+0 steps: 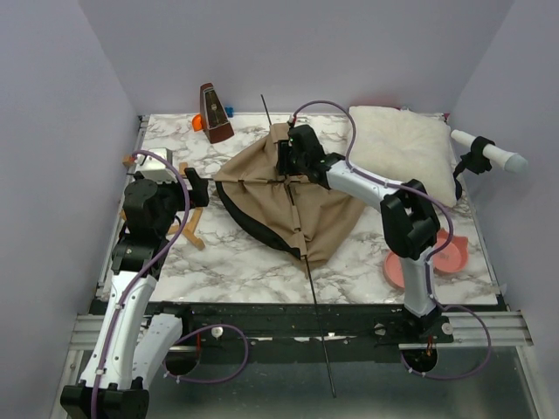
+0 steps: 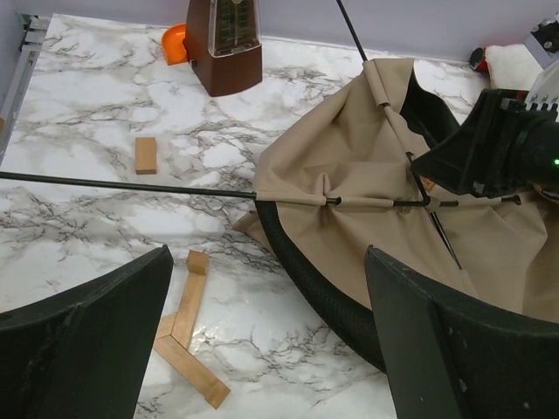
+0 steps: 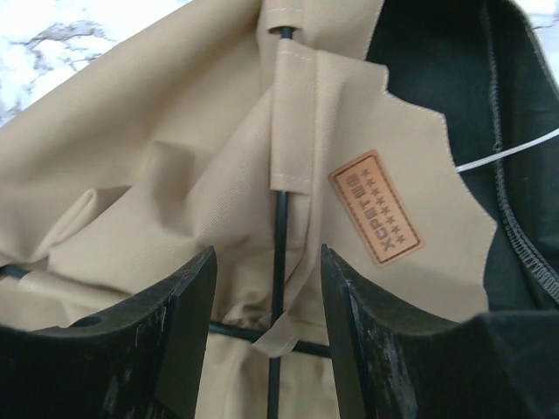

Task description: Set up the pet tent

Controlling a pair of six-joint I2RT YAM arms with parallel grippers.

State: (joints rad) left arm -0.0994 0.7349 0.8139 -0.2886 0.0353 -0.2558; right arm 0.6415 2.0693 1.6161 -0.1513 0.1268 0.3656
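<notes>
Though lilac-walled, marble table (image 1: pixel 236 266) under tent (image 1: pixel 323 214)

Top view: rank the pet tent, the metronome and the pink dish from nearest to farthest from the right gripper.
1. pet tent, mid-table, directly under the right gripper.
2. metronome, back left of it.
3. pink dish, at the near right.
</notes>
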